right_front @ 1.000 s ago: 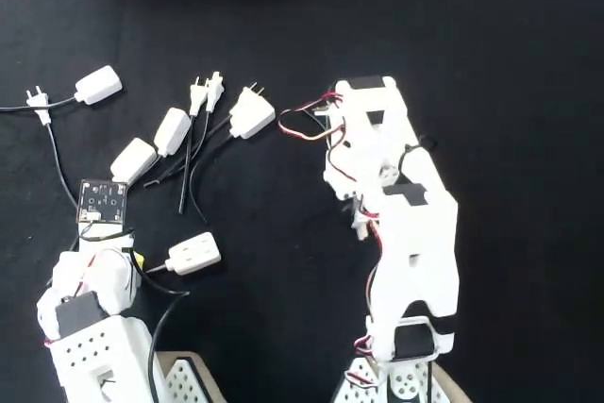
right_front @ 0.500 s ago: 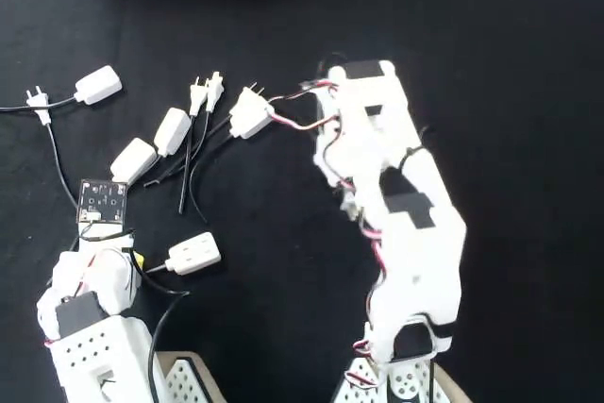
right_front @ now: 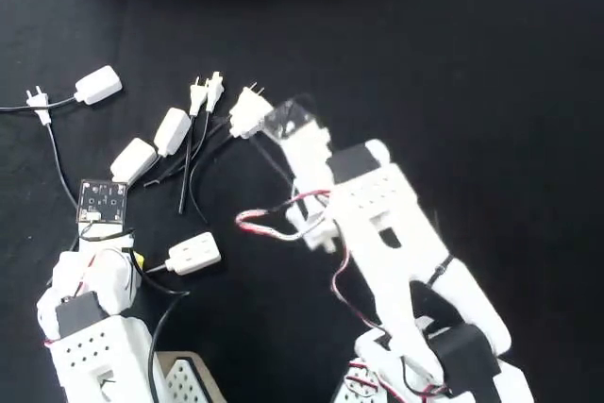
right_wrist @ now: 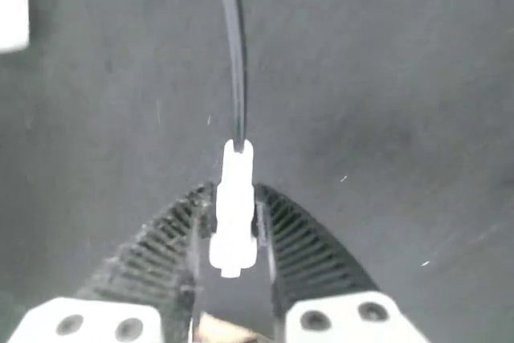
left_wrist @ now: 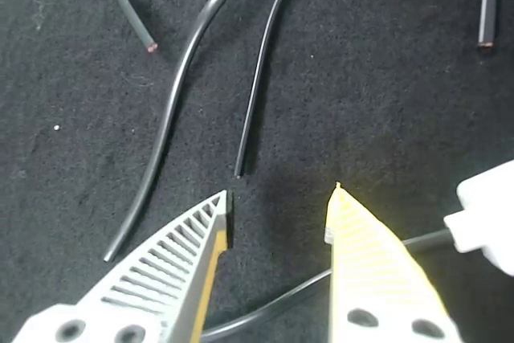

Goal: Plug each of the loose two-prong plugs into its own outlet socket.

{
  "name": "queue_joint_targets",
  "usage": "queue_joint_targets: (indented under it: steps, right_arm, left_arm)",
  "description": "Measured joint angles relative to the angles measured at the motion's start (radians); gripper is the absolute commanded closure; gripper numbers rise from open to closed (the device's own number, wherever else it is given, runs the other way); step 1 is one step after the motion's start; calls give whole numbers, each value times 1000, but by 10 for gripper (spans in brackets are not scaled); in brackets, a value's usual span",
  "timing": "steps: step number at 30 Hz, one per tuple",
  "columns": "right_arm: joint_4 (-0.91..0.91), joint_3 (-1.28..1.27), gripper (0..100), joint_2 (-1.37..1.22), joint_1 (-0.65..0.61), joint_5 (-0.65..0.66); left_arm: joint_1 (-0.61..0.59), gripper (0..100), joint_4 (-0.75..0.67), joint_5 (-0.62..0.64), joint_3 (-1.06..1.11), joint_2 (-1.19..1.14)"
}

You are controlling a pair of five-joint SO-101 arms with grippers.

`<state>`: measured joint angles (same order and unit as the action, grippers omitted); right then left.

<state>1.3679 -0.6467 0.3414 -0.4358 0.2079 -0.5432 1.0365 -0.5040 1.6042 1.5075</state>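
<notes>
Table [right_front: 491, 92]: black cloth; every plug and socket lies fanned out on its left half, cords trailing back toward my two bases
Right claw [right_wrist: 233, 194]: stretched low to the near end of that fan; jaws drawn in against both flanks of a slim white plug [right_wrist: 233, 210], clamped on it as far as I can judge
Grip: I hold the body side-on, with its cord running straight away from me, so the cord should not foul my jaws
Broad plug: on the cloth just beside the pair of slim plugs [right_front: 206, 92]
Left claw [left_wrist: 280, 190]: jaws apart, nothing between them; it hangs over loose black cords [left_wrist: 173, 110], near the close socket [right_front: 195, 252]; kept wide, I reckon, to pin a socket down when a plug is pushed in
Other sockets [right_front: 173, 129]: apart from the broad plug, past the slim plugs; a short carry, by my judgement
</notes>
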Motion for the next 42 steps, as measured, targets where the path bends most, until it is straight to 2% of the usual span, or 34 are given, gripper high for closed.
queue_joint_targets:
  steps: [4,10,18,25,34,39,42]
  right_arm:
    - [9,-46,970,-40,35,25]
    - [-5,-38,969,-269,89,77]
    - [0,157,963,-615,97,126]
    - [166,374,848,-793,91,149]
    - [347,672,905,-996,97,153]
    - [367,753,910,-1076,69,153]
    - [368,766,972,-1089,57,114]
  left_arm:
    - [0,798,0,0,0,0]
    - [0,798,0,0,0,0]
    - [0,798,0,0,0,0]
    - [0,798,0,0,0,0]
    - [0,798,0,0,0,0]
    - [0,798,0,0,0,0]
    - [0,798,0,0,0,0]
